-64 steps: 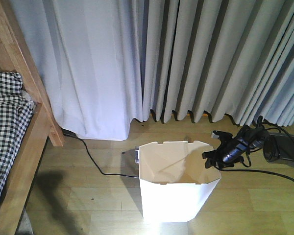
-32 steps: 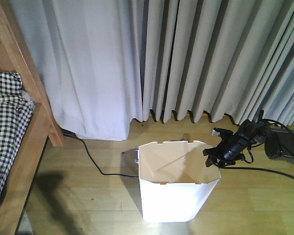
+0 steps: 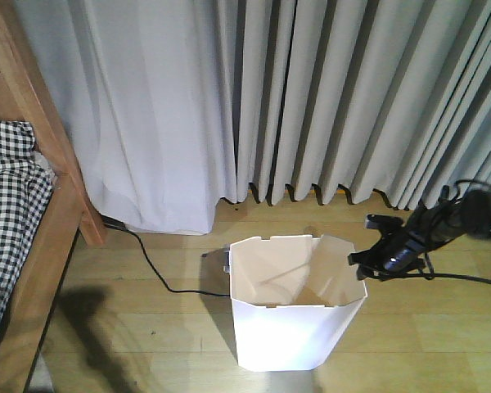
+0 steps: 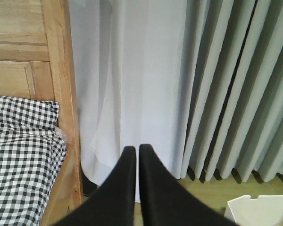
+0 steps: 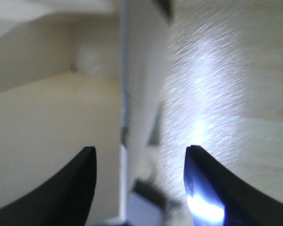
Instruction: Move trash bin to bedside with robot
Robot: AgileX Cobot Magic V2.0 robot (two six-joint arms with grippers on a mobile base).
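Straddling the trash bin point(image 3: 295, 315) rim, right hand point(image 3: 362, 268) stands spread.

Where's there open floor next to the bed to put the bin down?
Bare wood floor runs between the bed frame and the trash bin, in front of the curtains. A black cable crosses its far side. It is crowded at the bin's right rim, where the right gripper straddles the wall.
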